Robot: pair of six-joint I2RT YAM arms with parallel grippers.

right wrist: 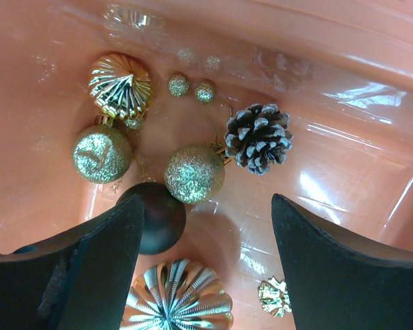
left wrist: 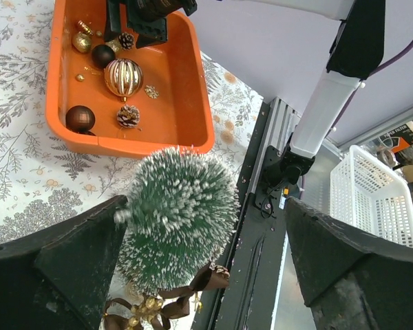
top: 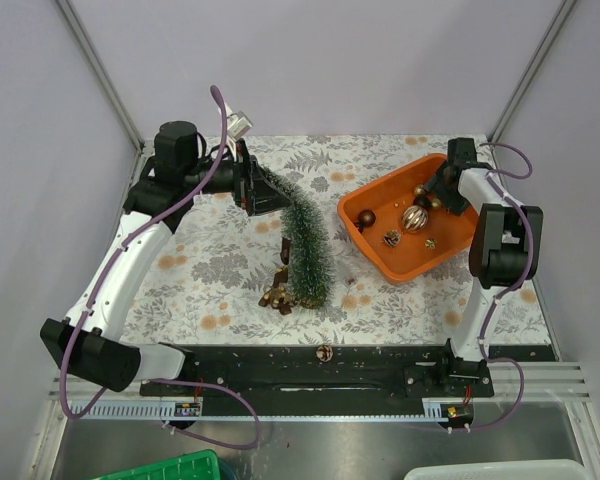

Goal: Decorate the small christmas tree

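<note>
The small christmas tree (top: pixel 307 250) has dark green bristles with white tips, and its tip points up toward my left gripper (top: pixel 267 196). In the left wrist view I look down its length. The tree (left wrist: pixel 182 213) sits between the wide-apart fingers of my open left gripper (left wrist: pixel 205 206), brushing the left finger (left wrist: pixel 69 261). A brown and gold bow ornament (left wrist: pixel 158 306) lies at its foot. My right gripper (right wrist: pixel 205 206) hangs open inside the orange tray (right wrist: pixel 344 158), over a gold glitter ball (right wrist: pixel 195 172) and a dark brown ball (right wrist: pixel 158 218), gripping nothing.
The orange tray (top: pixel 450 238) at the right holds a pinecone (right wrist: pixel 258 136), ribbed gold balls (right wrist: pixel 179 297), another glitter ball (right wrist: pixel 101 152) and a small gold bow (right wrist: pixel 274 295). A loose ornament (top: pixel 324 352) sits on the black base rail. White basket (left wrist: pixel 372 192) lies beyond the table edge.
</note>
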